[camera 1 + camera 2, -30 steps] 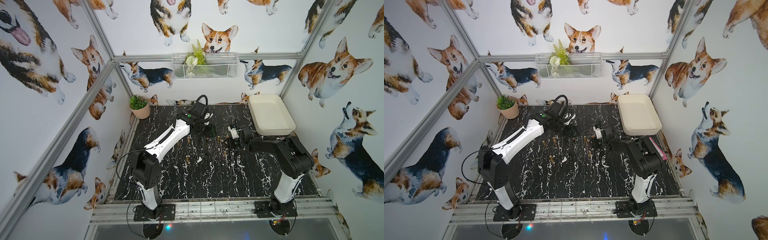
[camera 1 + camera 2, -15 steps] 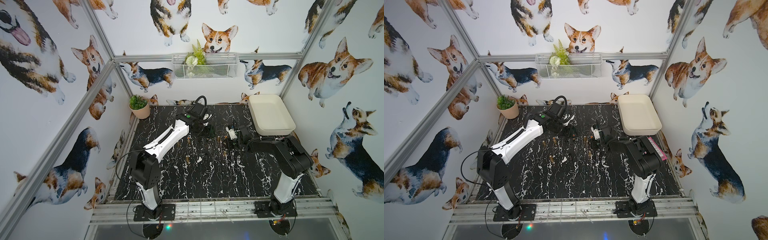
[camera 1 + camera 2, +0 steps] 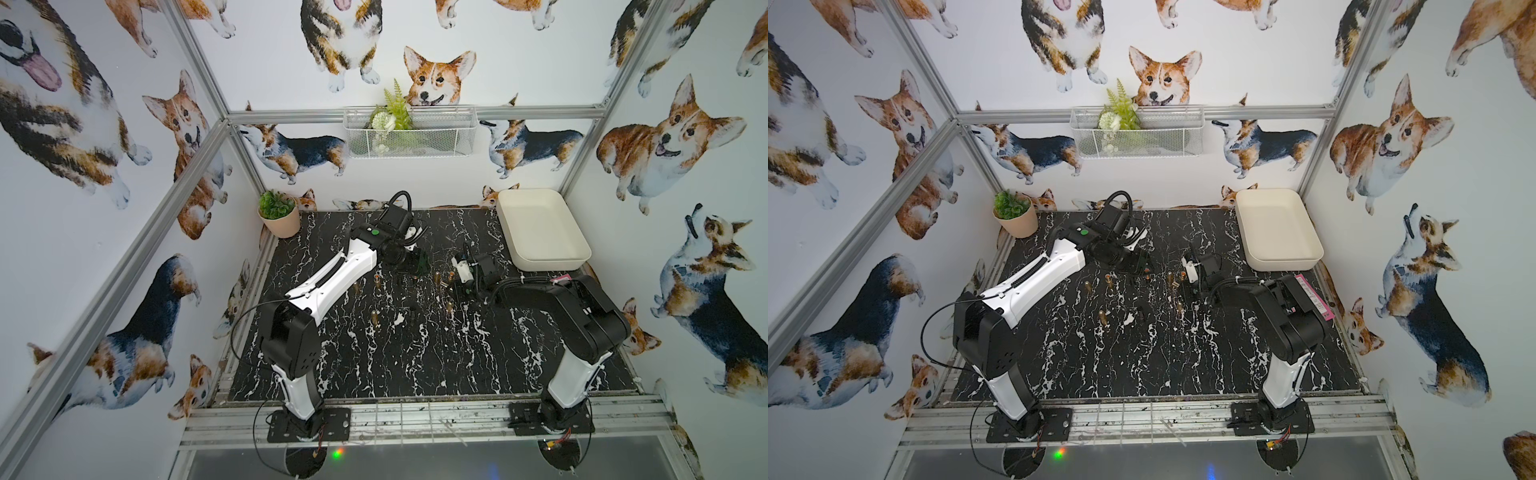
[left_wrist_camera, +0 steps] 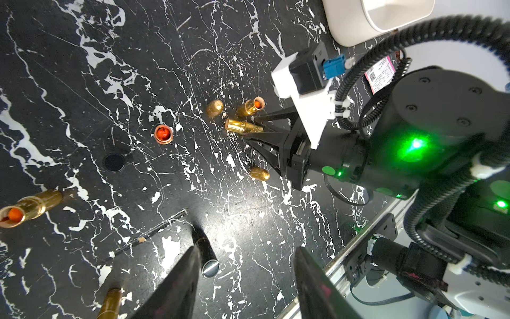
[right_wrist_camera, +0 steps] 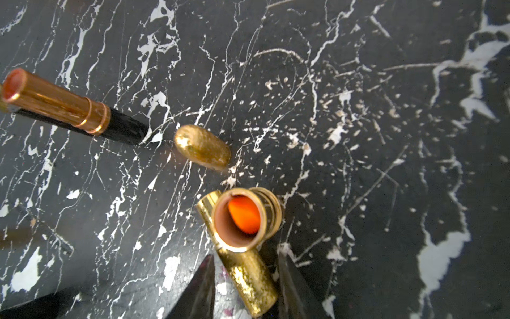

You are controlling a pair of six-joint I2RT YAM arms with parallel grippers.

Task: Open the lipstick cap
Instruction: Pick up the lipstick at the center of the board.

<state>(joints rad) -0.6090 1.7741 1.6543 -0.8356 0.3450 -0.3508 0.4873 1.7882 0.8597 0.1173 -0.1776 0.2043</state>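
A gold lipstick (image 5: 248, 276) lies on the black marble table, its foil-textured cap (image 4: 252, 128) toward my right gripper and its shiny base pointing away. My right gripper (image 5: 245, 256) straddles the cap. One finger sits against it; a narrow gap shows at the other finger. In the left wrist view the right gripper (image 4: 249, 129) is low over the table with the tube between its tips. My left gripper (image 4: 247, 248) hovers open above the table with nothing between its fingers. In both top views the two grippers (image 3: 419, 266) (image 3: 1179, 286) face each other at mid-table.
An uncapped lipstick with an orange bullet (image 5: 240, 218) stands touching the lying one. Loose gold caps (image 4: 214, 107) (image 4: 259, 173), more open lipsticks (image 4: 163, 134) (image 4: 27, 207) and a black tube (image 4: 205, 256) are scattered about. A cream tray (image 3: 540, 228) and potted plant (image 3: 278, 214) sit at the back.
The right gripper's jaws have narrowed around the gold lipstick, and that arm has edged slightly leftward. The left arm has shifted slightly leftward too.
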